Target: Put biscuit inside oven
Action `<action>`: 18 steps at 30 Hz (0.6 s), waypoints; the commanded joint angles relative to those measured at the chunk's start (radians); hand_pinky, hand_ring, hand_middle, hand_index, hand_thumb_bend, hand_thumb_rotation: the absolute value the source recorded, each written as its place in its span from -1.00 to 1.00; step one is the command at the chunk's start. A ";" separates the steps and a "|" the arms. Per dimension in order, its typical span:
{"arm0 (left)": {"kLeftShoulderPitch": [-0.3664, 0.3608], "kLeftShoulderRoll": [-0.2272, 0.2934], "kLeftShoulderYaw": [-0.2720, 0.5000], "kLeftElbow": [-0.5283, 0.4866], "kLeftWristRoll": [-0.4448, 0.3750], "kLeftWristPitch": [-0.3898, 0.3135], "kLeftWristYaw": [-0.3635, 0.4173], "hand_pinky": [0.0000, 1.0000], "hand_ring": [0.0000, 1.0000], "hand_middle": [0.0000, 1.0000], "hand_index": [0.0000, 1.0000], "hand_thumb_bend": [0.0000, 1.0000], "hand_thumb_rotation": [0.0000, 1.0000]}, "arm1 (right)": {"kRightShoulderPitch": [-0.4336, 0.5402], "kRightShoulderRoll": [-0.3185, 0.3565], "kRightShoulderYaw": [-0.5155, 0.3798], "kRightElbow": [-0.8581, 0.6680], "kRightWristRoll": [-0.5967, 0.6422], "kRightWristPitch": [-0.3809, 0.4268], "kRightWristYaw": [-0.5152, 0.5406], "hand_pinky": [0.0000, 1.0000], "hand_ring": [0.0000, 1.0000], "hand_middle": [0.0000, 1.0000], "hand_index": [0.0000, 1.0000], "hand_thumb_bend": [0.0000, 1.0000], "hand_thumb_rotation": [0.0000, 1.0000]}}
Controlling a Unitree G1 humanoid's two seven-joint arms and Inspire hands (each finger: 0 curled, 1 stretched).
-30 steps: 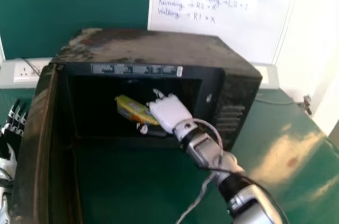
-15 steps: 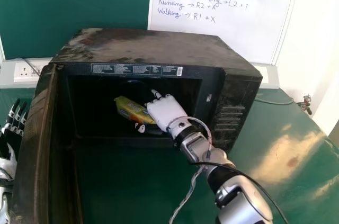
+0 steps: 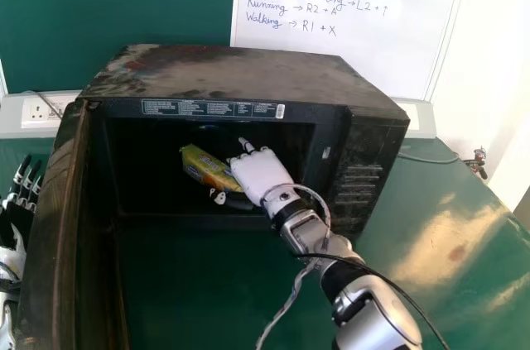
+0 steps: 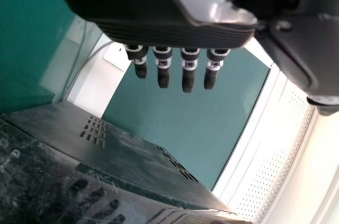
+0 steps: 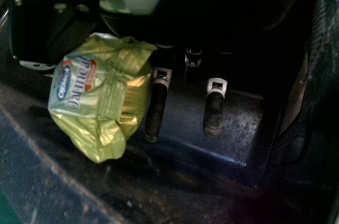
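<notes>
Mid-frame in the microwave (image 3: 240,73), my right hand (image 3: 261,173) has open fingers beside the biscuit packet (image 3: 205,166); far left, my left hand (image 3: 12,261) too.

The glossy green table (image 3: 464,275) carries the dark oven (image 3: 240,74) and, seemingly, a thin cable (image 3: 431,161) beside it

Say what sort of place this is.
Probably a robotics lab or workshop: a whiteboard with handwritten notes stands behind a scuffed oven set on a green table.
</notes>
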 commanded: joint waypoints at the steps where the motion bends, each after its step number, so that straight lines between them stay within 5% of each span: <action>1: 0.051 -0.047 -0.007 0.040 -0.002 0.000 0.002 -0.65 -0.03 0.31 0.67 -0.67 -1.00 | -0.035 0.011 0.004 0.010 0.014 0.009 -0.018 -0.55 -0.36 -0.04 -0.01 0.05 -1.00; 7: 0.048 -0.047 -0.004 0.045 -0.006 0.000 -0.003 -0.80 -0.07 0.30 0.67 -0.68 -1.00 | -0.034 0.016 0.010 0.022 0.015 0.014 -0.016 -0.58 -0.39 -0.04 -0.01 0.05 -1.00; 11: 0.048 -0.047 -0.004 0.044 -0.005 -0.003 -0.002 -0.66 -0.04 0.30 0.67 -0.68 -1.00 | -0.032 0.020 0.011 0.027 0.018 0.020 -0.021 -0.59 -0.41 -0.04 -0.01 0.05 -1.00; 18: 0.048 -0.044 -0.003 0.048 -0.009 0.002 -0.011 -0.69 -0.05 0.31 0.67 -0.69 -1.00 | -0.031 0.026 0.007 0.029 0.027 0.041 -0.025 -0.59 -0.40 -0.04 -0.01 0.05 -1.00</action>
